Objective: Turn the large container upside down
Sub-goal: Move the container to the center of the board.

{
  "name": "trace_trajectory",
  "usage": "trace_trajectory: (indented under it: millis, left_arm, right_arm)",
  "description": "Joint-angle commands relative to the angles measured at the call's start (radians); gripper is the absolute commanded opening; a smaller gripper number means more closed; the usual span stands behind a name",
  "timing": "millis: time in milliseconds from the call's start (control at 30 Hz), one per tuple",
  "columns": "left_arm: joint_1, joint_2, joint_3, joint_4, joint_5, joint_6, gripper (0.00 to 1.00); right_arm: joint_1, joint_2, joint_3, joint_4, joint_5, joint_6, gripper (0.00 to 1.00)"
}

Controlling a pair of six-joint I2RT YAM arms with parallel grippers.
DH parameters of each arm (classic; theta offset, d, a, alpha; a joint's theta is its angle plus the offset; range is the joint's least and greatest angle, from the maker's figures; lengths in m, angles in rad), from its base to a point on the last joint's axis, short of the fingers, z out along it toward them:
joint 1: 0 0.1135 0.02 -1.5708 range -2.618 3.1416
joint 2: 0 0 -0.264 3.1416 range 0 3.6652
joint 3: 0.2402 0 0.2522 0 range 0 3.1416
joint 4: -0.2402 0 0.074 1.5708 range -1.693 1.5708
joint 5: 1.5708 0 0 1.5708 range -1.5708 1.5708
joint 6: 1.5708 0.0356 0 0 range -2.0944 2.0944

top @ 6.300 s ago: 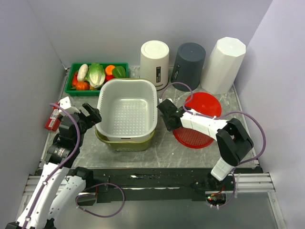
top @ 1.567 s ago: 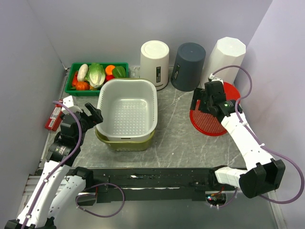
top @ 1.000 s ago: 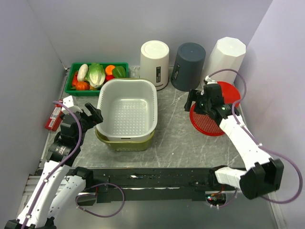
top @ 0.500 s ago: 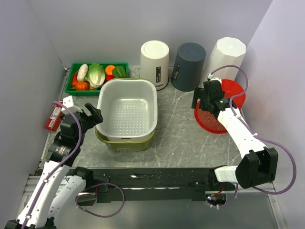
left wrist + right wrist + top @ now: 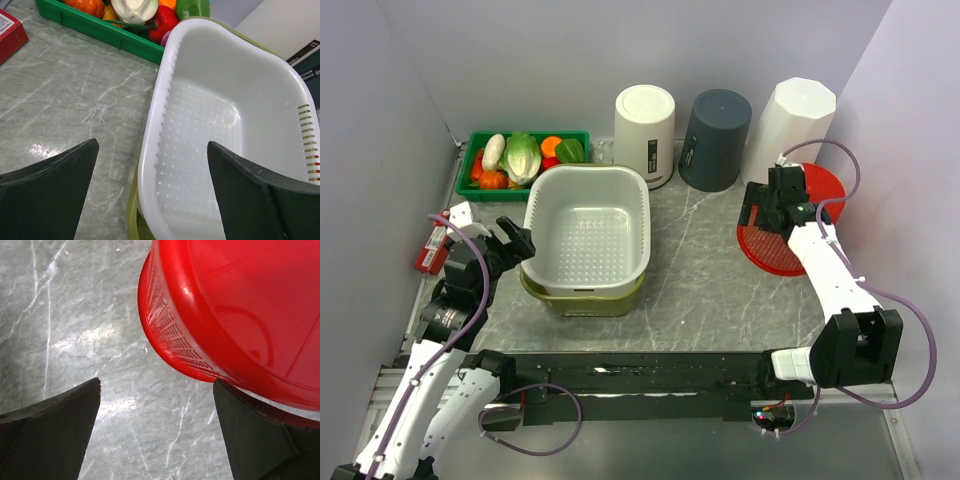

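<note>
Between the spread jaws of the left gripper (image 5: 517, 240) runs the near side rim of the white basket (image 5: 588, 230), one finger outside over the table (image 5: 700, 290) and the other above the basket's inside. The basket is a large rounded-corner tub, mouth up, with nothing in it. It is nested in an olive basin (image 5: 582, 301) whose rim shows just beneath its own. The right gripper (image 5: 767, 205) is well apart from the basket. Its jaws are also wide apart and hold nothing, with bare table between them and a red strainer (image 5: 772, 250) at one finger; whether they touch I cannot tell. From above I count one basket, one basin, three upturned bins along the back wall (round white (image 5: 646, 133), dark grey (image 5: 717, 138) and faceted white (image 5: 790, 135)), one green tray (image 5: 478, 185) of vegetables and one red box (image 5: 428, 250). The left wrist view shows the small holes across the basket (image 5: 220, 125) floor, the slots high in its far wall and a sliver of the basin (image 5: 132, 210) below the rim. The right wrist view shows the slotted wall of the strainer (image 5: 170, 335).
</note>
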Motion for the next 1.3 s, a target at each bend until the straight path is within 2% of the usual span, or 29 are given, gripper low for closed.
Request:
trace_trajectory:
  millis: [0,200,433,500,667,833,900,1267]
  left_arm:
    - [0.003,-0.002,0.007,0.028,0.003,0.007,0.96]
    - [0.003,0.003,0.006,0.032,0.006,0.009,0.96]
    - [0.003,0.014,0.007,0.033,0.013,0.010,0.96]
    - [0.003,0.015,0.007,0.032,0.013,0.010,0.96]
    - [0.003,0.017,0.007,0.033,0.014,0.009,0.96]
    - [0.003,0.017,0.006,0.033,0.013,0.012,0.96]
    - [0.003,0.017,0.006,0.033,0.014,0.010,0.96]
    - [0.002,0.023,0.006,0.035,0.017,0.012,0.96]
  right_arm:
    - [-0.035,0.007,0.037,-0.005,-0.013,0.014,1.00]
    - [-0.046,-0.022,0.023,0.007,-0.114,0.020,1.00]
    - [-0.046,-0.133,-0.046,0.108,-0.387,0.066,0.99]
    - [-0.046,-0.140,-0.049,0.122,-0.405,0.073,1.00]
    - [-0.046,-0.072,0.027,0.066,-0.304,0.051,1.00]
    - [-0.046,0.002,0.060,0.035,-0.185,0.099,0.99]
    - [-0.048,0.013,0.068,0.016,-0.086,0.122,1.00]
    - [-0.048,-0.007,0.043,-0.009,0.158,0.166,1.00]
